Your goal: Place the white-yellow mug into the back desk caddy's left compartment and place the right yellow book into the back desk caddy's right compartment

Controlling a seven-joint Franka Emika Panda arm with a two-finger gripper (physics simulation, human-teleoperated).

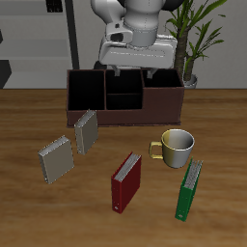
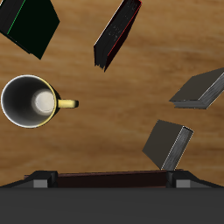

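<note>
mug (image 1: 178, 147) upright on table (image 1: 29, 207); no readable writing on books.

I count one white-yellow mug (image 1: 178, 147), one back desk caddy (image 1: 123, 96) and four books in front of that caddy: two grey books (image 1: 56, 159) (image 1: 87, 131), one dark red book (image 1: 126, 181) and one green book (image 1: 189, 189).
</note>
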